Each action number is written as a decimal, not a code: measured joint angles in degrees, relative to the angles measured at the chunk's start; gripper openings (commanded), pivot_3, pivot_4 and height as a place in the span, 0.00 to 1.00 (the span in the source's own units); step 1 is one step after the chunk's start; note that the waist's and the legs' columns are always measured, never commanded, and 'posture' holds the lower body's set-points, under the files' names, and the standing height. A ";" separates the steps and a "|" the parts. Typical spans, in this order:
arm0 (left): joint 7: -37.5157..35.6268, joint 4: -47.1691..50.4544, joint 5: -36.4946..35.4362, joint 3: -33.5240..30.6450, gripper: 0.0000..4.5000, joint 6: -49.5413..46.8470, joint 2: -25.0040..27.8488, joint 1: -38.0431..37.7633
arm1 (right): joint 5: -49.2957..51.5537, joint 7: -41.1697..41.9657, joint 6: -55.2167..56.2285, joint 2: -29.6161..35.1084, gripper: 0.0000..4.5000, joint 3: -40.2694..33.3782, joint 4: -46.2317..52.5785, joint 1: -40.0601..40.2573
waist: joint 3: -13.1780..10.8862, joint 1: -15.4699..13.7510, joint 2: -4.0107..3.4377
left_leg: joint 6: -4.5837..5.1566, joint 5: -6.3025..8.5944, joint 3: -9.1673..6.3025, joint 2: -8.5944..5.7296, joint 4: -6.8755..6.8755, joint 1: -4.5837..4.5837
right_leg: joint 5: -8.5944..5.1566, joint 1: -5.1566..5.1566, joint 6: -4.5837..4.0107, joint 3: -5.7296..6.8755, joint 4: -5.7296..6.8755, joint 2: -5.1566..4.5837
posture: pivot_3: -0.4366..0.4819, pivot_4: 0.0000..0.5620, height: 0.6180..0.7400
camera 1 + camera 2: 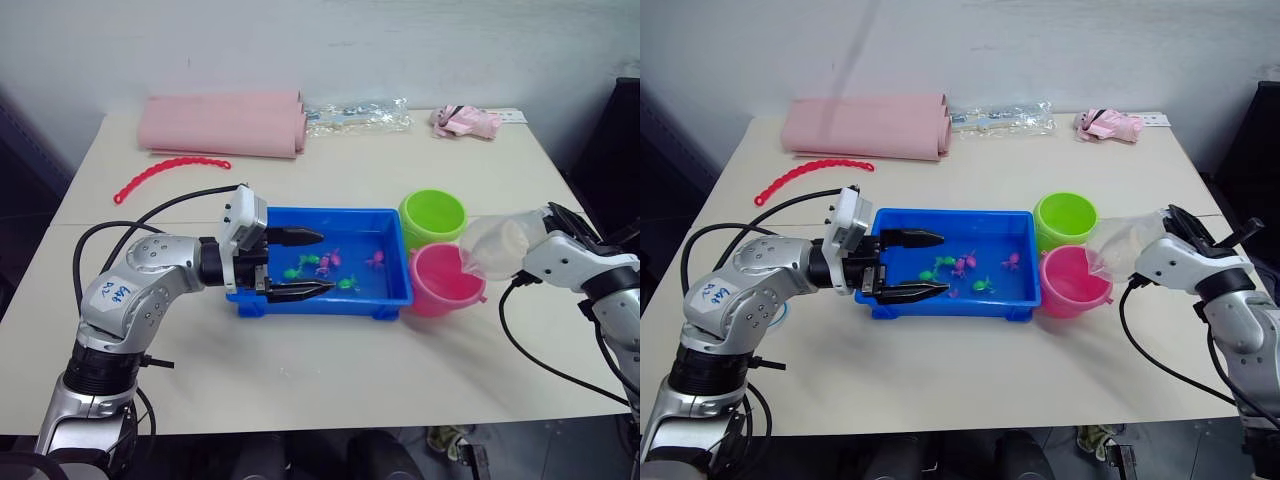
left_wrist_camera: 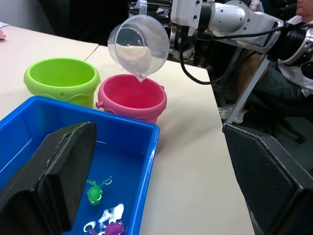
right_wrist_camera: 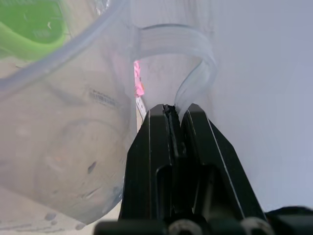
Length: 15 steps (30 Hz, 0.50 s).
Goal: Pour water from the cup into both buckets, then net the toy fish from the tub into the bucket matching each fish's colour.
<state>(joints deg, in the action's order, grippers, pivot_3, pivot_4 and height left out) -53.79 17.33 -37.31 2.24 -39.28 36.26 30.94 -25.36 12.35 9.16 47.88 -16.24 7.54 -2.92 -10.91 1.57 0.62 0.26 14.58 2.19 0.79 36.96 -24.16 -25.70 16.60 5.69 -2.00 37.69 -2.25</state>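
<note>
- The right claw (image 3: pixel 175 115) is clenched on the handle of the clear cup (image 1: pixel 493 246), tipping it with its lip over the pink bucket (image 1: pixel 440 279).
- The left claw (image 1: pixel 296 264) is spread wide over the blue tub (image 1: pixel 395 290).
- The left wrist view shows the green bucket (image 2: pixel 61 79) just beside the pink one.

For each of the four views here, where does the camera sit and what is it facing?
Left eye and right eye views: on the head, looking forward and down over the table, both arms and the tub.
Left wrist view: along the open left gripper, across the tub to the green bucket, pink bucket and tilted cup.
Right wrist view: along the right gripper, shut on the cup's handle.
All views share the cup.
</note>
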 measured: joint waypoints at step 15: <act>-0.03 0.00 0.00 0.00 1.00 0.00 0.01 0.01 | 1.66 1.01 -2.48 -0.96 0.03 -0.77 1.34 -1.38 | 0.00 0.00 0.00 | 0.00 0.00 0.00 0.00 0.03 0.00 | 0.00 0.00 0.00 0.01 0.04 0.00 | 0.48 0.27 1.00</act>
<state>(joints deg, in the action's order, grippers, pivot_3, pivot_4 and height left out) -53.82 17.33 -37.31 2.24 -39.29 36.27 30.95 -23.70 13.36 6.68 46.92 -17.01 8.88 -4.30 -10.91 1.57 0.62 0.26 14.58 2.19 0.79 36.98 -24.16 -25.69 16.60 5.69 -1.99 37.74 -2.25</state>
